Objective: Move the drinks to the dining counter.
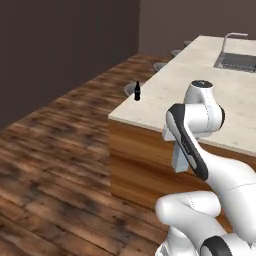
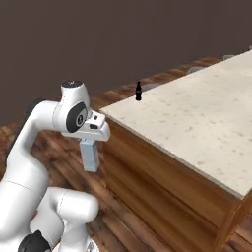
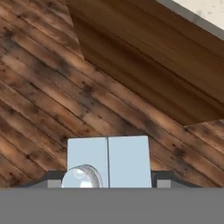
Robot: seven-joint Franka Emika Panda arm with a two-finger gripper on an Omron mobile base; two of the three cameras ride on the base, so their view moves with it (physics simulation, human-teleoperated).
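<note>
A pale blue-grey carton [image 2: 89, 156] hangs under my gripper [image 2: 89, 143], which is shut on its top. In the left base view the carton [image 1: 180, 160] sits below the gripper [image 1: 179, 149], in front of the island's wooden side and lower than its top. Looking down along the hand, the carton [image 3: 127, 159] with its round cap fills the space between the fingers of the gripper [image 3: 107, 183], above the plank floor. The dining counter [image 1: 200, 85], a pale speckled stone top, stretches away to the right, and its near corner [image 2: 197, 123] lies just beyond the carton.
A small dark bottle [image 1: 137, 91] stands at the counter's far left edge [image 2: 138, 91]. A sink [image 1: 235, 61] with a faucet [image 1: 232, 36] lies at the far end. Grey stools [image 1: 160, 65] line the left side. The wooden floor [image 1: 55, 165] spreads to the left, before a dark wall.
</note>
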